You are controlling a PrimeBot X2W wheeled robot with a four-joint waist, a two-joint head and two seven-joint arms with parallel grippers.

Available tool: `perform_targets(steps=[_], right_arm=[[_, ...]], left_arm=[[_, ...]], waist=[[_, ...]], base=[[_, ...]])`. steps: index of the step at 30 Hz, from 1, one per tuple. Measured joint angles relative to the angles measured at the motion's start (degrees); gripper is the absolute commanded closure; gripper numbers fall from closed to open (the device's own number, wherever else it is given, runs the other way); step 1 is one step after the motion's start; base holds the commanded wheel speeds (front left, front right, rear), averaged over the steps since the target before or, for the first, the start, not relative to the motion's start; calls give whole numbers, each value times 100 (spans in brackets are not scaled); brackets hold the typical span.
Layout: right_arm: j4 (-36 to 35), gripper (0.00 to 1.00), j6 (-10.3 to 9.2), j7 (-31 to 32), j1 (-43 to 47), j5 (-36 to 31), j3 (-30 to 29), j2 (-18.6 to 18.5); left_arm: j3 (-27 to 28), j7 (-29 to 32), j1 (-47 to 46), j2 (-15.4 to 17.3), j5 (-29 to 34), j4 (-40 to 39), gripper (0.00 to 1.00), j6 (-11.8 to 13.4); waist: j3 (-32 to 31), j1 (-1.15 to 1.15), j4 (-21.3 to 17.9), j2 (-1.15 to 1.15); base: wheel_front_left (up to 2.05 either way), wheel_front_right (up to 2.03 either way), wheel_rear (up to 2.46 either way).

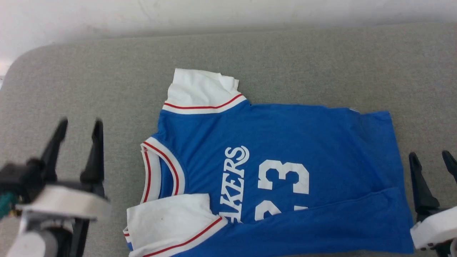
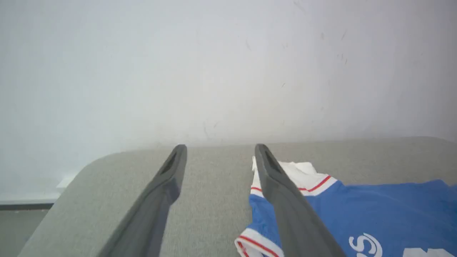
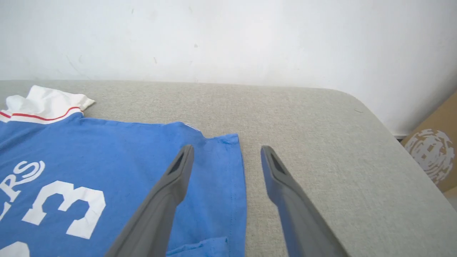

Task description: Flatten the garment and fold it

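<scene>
Bare grey surface (image 1: pixel 89 78) lies open left, right and beyond the garment (image 1: pixel 285 142), up to the wall (image 1: pixel 214 14).

The garment (image 1: pixel 278 142) lies on the worktop (image 1: pixel 107 71) between the left pincer (image 1: pixel 81 122) and the right pincer (image 1: pixel 429 155), collar end nearer the left pincer, hem just beside the right pincer.

Plain indoor test space, probably a lab or workshop corner; hard to say which. Grey fabric-covered table (image 1: pixel 89 89) with rounded corners stood against a scuffed, bare white wall (image 3: pixel 228 35). Printed cardboard box (image 3: pixel 432 157) sat beyond the table's right end. One garment (image 1: pixel 285 142) lay spread on top.
</scene>
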Motion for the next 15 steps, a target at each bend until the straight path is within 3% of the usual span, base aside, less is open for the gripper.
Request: perform_targets(steps=[4, 7, 9, 10, 11, 15], right_arm=[[-8, 0, 0, -180, -208, -137, 225, 90], [5, 0, 0, -252, -355, -166, 350, 118], [7, 0, 0, -288, -398, -186, 372, 130], [31, 0, 0, -333, -485, -207, 416, 145], [31, 0, 0, -333, -485, -207, 416, 145], [37, 0, 0, -396, -652, -261, 509, 177]], left_arm=[[-286, 280, -1296, 348, 453, 263, 0, -230], [-555, 638, -2402, 587, 604, 690, 0, -628], [-669, 772, -2771, 634, 637, 840, 0, -768], [-891, 1043, -3473, 671, 653, 1163, 0, -1074], [-891, 1043, -3473, 671, 653, 1163, 0, -1074], [-1334, 1541, -4563, 559, 521, 1798, 0, -1464]], waist=[[240, 0, -41, 0], [467, 1, -75, 0], [548, 1, -87, 0], [715, 1, -114, 0], [715, 1, -114, 0], [1049, 2, -172, 0]], base=[[0, 0, 0], [0, 0, 0], [0, 0, 0], [0, 0, 0], [0, 0, 0], [0, 0, 0]])
